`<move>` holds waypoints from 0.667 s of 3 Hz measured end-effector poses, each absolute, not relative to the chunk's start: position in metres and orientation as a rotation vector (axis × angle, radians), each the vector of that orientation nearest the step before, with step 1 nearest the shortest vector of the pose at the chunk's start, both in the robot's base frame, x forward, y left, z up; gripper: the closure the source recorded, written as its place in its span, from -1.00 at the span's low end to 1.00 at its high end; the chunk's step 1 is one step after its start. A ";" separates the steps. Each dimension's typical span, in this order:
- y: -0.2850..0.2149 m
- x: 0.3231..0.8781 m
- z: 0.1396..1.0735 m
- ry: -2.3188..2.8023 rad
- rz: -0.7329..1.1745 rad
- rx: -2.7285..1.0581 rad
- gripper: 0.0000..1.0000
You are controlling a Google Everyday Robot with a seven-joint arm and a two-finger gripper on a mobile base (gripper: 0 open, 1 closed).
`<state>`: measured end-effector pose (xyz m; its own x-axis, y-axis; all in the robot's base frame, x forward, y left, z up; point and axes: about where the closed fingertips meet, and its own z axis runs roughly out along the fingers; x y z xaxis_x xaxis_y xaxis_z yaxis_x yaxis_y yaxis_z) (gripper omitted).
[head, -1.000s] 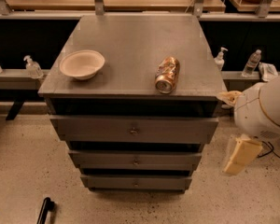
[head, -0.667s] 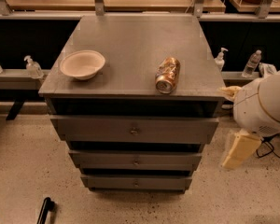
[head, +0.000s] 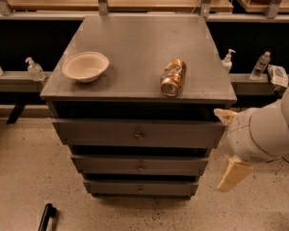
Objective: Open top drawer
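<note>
The top drawer (head: 137, 134) is the widest grey front of the cabinet, with a small round metal knob (head: 138, 135) at its middle. A dark gap runs between it and the cabinet top. My gripper (head: 229, 146) hangs at the right of the cabinet, level with the top and middle drawers and just off the cabinet's right corner. Its tan fingers (head: 233, 174) stand apart, open, with nothing between them. It touches no drawer.
On the cabinet top (head: 135, 42) sit a white bowl (head: 85, 66) at the left and a gold can (head: 173, 77) lying on its side at the right front. Two narrower drawers (head: 140, 166) lie below. Bottles (head: 260, 65) stand on a ledge behind.
My gripper has moved down and to the left, closer to the cabinet's right side. The drawers, bowl and can have not moved.
</note>
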<state>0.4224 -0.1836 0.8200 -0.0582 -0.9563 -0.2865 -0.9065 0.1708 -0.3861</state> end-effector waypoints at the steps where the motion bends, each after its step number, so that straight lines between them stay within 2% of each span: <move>1: -0.169 0.422 0.775 1.908 -0.137 -1.753 -1.00; 2: -0.144 0.447 0.741 1.791 -0.206 -1.749 -1.00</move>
